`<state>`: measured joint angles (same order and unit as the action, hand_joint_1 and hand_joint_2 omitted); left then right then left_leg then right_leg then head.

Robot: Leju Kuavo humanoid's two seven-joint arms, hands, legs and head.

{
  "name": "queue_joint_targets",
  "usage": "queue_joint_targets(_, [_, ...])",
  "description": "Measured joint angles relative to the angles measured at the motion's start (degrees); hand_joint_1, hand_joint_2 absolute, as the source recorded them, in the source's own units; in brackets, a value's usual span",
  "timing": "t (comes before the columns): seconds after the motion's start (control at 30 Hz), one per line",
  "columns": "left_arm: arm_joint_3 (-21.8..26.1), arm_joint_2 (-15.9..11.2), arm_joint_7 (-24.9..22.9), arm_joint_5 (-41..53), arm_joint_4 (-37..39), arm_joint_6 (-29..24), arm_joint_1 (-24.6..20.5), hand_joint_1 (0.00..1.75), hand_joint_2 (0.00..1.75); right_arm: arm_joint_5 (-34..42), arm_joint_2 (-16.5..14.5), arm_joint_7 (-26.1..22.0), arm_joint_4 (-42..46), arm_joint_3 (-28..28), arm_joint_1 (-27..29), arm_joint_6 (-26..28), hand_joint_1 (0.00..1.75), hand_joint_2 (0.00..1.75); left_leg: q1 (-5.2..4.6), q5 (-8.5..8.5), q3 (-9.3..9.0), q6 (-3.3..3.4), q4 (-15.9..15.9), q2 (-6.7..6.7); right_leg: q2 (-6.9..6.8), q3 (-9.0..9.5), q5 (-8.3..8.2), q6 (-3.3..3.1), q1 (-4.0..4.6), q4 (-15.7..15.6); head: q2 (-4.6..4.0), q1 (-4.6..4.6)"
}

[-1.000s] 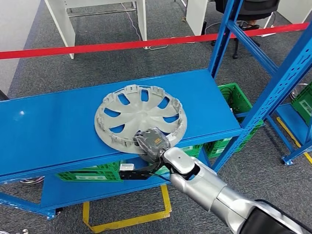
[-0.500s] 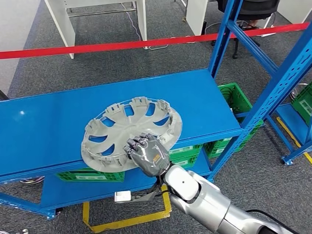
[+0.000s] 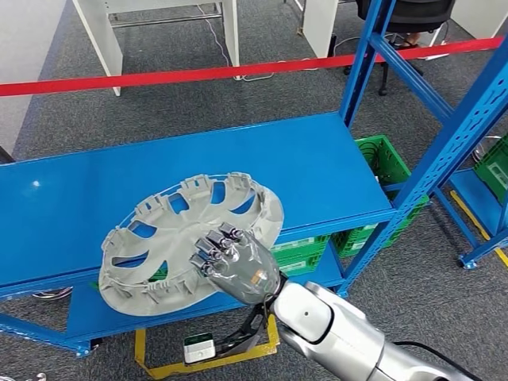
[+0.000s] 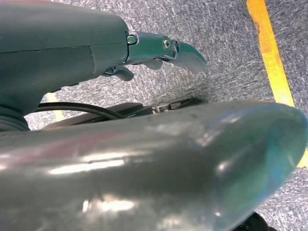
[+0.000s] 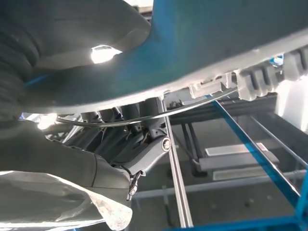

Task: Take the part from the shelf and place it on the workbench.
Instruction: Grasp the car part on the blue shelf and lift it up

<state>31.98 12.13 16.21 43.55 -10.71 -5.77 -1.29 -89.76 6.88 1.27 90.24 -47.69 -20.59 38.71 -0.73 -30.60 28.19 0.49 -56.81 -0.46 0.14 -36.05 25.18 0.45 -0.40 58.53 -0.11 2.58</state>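
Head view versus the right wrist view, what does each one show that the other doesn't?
Head view alone: the hubcap's spoked face tilted off the blue shelf, the red barrier tape, the green crates and the yellow floor marking. Right wrist view alone: the clips and wire ring along the hubcap's rim, seen close up from the hand's side. Both: the right hand gripping the hubcap's edge, with blue shelving behind.

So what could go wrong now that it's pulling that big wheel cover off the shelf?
The wheel cover is held by one robot hand at its near rim only, so it might tip or slip out. Its far edge still lies on the blue shelf and could drag or catch on the front lip. If dropped, it would likely fall to the floor.
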Motion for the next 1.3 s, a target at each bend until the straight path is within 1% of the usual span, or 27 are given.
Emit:
queue_joint_targets(0.2, [0.0, 0.0, -0.4, 0.6, 0.0, 0.0, 0.0, 0.0, 0.0, 0.0, 0.1, -3.9, 3.6, 1.9, 1.6, 0.0, 1.75, 1.75, 0.0, -0.01, 0.01, 0.01, 0.0, 0.0, -0.01, 0.0, 0.01, 0.01, 0.0, 0.0, 0.0, -0.01])
queue_joint_targets(0.37, [0.0, 0.0, -0.4, 0.9, 0.0, 0.0, -0.1, 0.0, 0.0, 0.0, 0.1, -5.3, 5.5, 3.3, 2.3, 0.0, 1.75, 1.75, 0.0, -0.01, 0.01, 0.02, 0.0, 0.0, -0.01, 0.01, 0.01, 0.01, -0.01, 0.0, 0.0, -0.01])
queue_joint_targets(0.5, [0.0, 0.0, -0.5, 1.0, 0.0, -0.1, -0.1, 0.0, 0.0, 0.0, -0.1, -8.5, 7.4, 4.9, 3.7, 0.0, 1.75, 1.75, 0.0, -0.01, 0.01, 0.02, 0.0, 0.0, -0.02, 0.01, 0.0, 0.01, -0.02, 0.0, 0.0, 0.01])
queue_joint_targets(0.6, [0.0, 0.0, -0.6, 1.2, 0.0, -0.1, -0.1, 0.0, 0.0, 0.0, -1.2, -11.5, 9.5, 6.6, 5.3, 0.0, 1.75, 1.75, 0.0, -0.01, 0.01, 0.02, 0.0, 0.0, -0.02, 0.0, 0.01, 0.01, -0.02, 0.0, 0.0, 0.0])
queue_joint_targets(0.73, [0.0, 0.0, -1.1, 1.5, 0.0, -0.2, -0.1, 0.0, 1.75, -0.1, -3.5, -14.5, 12.5, 8.5, 7.1, 0.0, 1.75, 1.75, 0.01, -0.01, 0.01, 0.02, 0.0, 0.0, -0.02, 0.0, 0.03, 0.02, -0.01, 0.0, 0.0, -0.01])
queue_joint_targets(0.87, [0.0, 0.4, -2.1, 1.9, 0.0, -1.0, -0.3, 0.0, 1.75, -0.1, -5.6, -15.7, 14.7, 10.2, 8.1, 0.0, 1.75, 1.75, 0.0, -0.01, 0.01, 0.01, 0.0, 0.0, -0.02, 0.01, 0.03, 0.03, -0.01, 0.0, 0.0, 0.0])
queue_joint_targets(0.97, [0.0, 0.6, -2.3, 2.1, 0.0, -1.2, -0.5, 0.0, 1.75, -0.1, -6.6, -16.0, 15.7, 11.1, 8.6, 0.1, 1.75, 1.75, 0.0, -0.01, 0.0, 0.01, 0.0, 0.0, -0.02, 0.03, 0.02, 0.03, -0.02, 0.0, 0.0, 0.0])
queue_joint_targets(1.3, [0.0, 0.8, -2.3, 2.4, 0.0, -1.2, -0.6, 0.0, 1.75, -0.2, -7.6, -16.1, 17.2, 12.0, 9.1, 0.1, 1.75, 1.75, -0.01, -0.02, 0.0, 0.02, 0.0, 0.0, -0.02, 0.02, 0.04, 0.06, -0.04, 0.0, 0.0, 0.01])
